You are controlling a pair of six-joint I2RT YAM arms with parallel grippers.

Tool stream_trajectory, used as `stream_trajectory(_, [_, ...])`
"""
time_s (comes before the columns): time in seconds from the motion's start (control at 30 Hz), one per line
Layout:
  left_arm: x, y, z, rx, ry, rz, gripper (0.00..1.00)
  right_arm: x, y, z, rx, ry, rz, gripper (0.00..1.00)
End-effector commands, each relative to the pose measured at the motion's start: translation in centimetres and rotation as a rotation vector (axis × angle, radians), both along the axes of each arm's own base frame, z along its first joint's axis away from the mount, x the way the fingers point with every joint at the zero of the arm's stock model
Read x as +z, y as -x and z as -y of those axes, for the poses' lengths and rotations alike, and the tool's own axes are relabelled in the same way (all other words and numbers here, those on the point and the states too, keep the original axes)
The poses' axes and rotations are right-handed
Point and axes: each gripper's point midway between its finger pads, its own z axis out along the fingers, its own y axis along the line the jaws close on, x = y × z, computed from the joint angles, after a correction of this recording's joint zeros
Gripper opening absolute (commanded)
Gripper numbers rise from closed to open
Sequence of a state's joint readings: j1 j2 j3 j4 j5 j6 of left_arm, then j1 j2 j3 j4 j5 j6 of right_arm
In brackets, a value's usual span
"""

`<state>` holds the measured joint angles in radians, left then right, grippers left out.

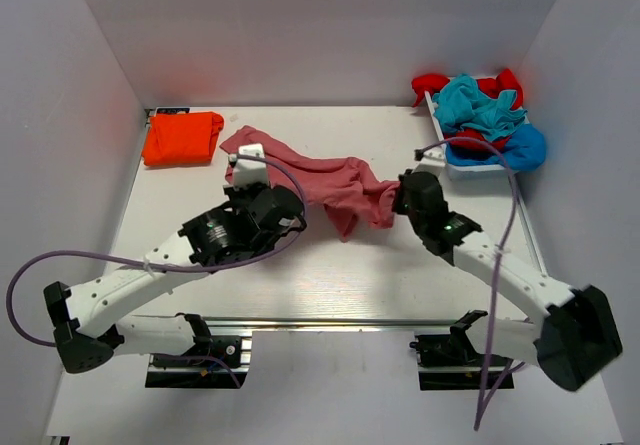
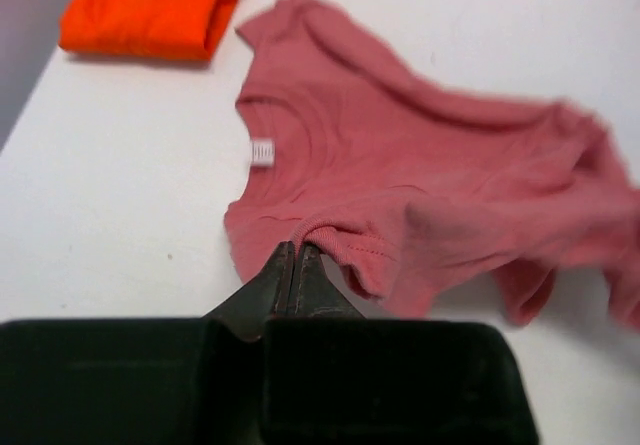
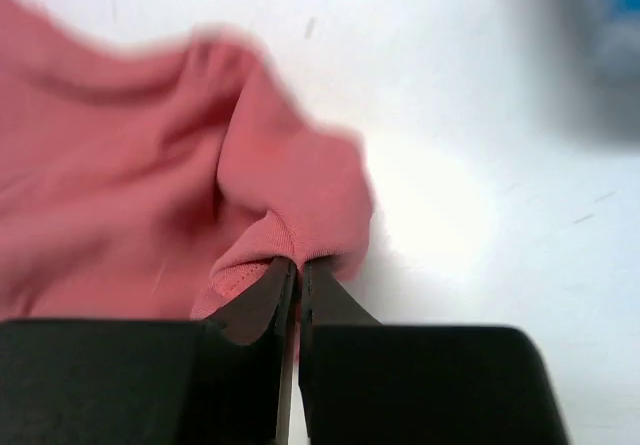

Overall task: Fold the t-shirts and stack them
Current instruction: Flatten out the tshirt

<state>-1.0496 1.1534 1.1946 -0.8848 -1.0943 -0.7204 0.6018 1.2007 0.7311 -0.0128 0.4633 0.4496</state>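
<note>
- White tabletop (image 1: 330,275) between pale side panels fills the top view. On it, the dusty pink-red cotton t-shirt (image 1: 335,180) lies rumpled between the 2 grippers. Its long axis runs from the left gripper (image 1: 247,168) across to the right gripper (image 1: 402,201), and a slack bunch sags toward the arm bases midway.
- Also in the top view, a folded bright orange t-shirt (image 1: 182,137) sits beyond the left gripper, on its outer side. A heap of red, teal and blue t-shirts (image 1: 482,115) in a white tray (image 1: 468,171) sits beyond the right gripper and apart from it.
- In the left wrist view, the left gripper is pinched tight on the shirt's near hem. The small white neck label (image 2: 262,152) is just ahead of the fingertips, and most of the cloth spreads ahead and to the gripper's right.
- In the right wrist view, the right gripper is clamped on a ribbed hem fold. The cloth lies ahead and to its left, with bare table to its right.
- Each arm appears to hold its own end of the shirt. Spreading it flat likely means drawing the 2 grippers apart along that axis until the middle slack is gone.
</note>
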Motion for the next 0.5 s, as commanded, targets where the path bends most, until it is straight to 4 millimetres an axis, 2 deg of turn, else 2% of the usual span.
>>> stream_trajectory(0.0, [6.0,-0.1,-2.7,0.109,0.031,0.134,0.00,7.0,-1.4,4.9,-0.168,0.119,0.193,0.00])
stream_trajectory(0.07, [8.5,0.2,-4.2,0.132,0.022,0.184,0.00,10.2,-1.6,5.7,-0.180,0.145,0.256,0.00])
stream_trajectory(0.1, [9.8,0.1,-4.3,0.141,0.052,0.223,0.00,13.1,-1.8,7.3,-0.230,0.188,0.312,0.00])
stream_trajectory(0.13, [11.2,0.2,-4.6,0.146,0.066,0.251,0.00,14.5,-1.7,7.6,-0.238,0.189,0.339,0.00])
stream_trajectory(0.17, [12.6,0.6,-5.8,0.130,0.001,0.264,0.00,15.9,-1.7,8.2,-0.253,0.200,0.364,0.00])
stream_trajectory(0.2, [15.1,0.5,-5.9,0.151,0.082,0.335,0.00,17.8,-1.8,8.6,-0.266,0.192,0.400,0.00])
stream_trajectory(0.23, [16.4,0.6,-6.4,0.149,0.083,0.363,0.00,20.4,-1.7,8.9,-0.251,0.228,0.449,0.00])
stream_trajectory(0.27, [17.8,1.0,-7.7,0.145,-0.040,0.365,0.00,21.6,-1.6,9.5,-0.273,0.237,0.469,0.00])
stream_trajectory(0.3, [20.9,1.7,-9.2,0.193,0.104,0.458,0.00,24.0,-1.4,10.1,-0.312,0.217,0.506,0.00])
stream_trajectory(0.33, [22.2,2.2,-10.1,0.203,0.112,0.481,0.00,26.9,-0.8,11.7,-0.364,0.256,0.545,0.00])
stream_trajectory(0.37, [23.4,2.5,-10.9,0.198,0.085,0.491,0.00,29.7,-0.2,12.3,-0.388,0.246,0.590,0.00])
stream_trajectory(0.4, [24.5,3.0,-11.7,0.192,0.098,0.506,0.00,31.3,0.3,12.9,-0.409,0.238,0.616,0.00])
stream_trajectory(0.43, [26.9,3.8,-13.0,0.193,0.155,0.540,0.00,32.6,0.7,13.3,-0.415,0.240,0.637,0.00])
stream_trajectory(0.47, [28.5,4.0,-13.1,0.147,0.172,0.580,0.00,36.9,2.3,14.3,-0.442,0.215,0.724,0.00])
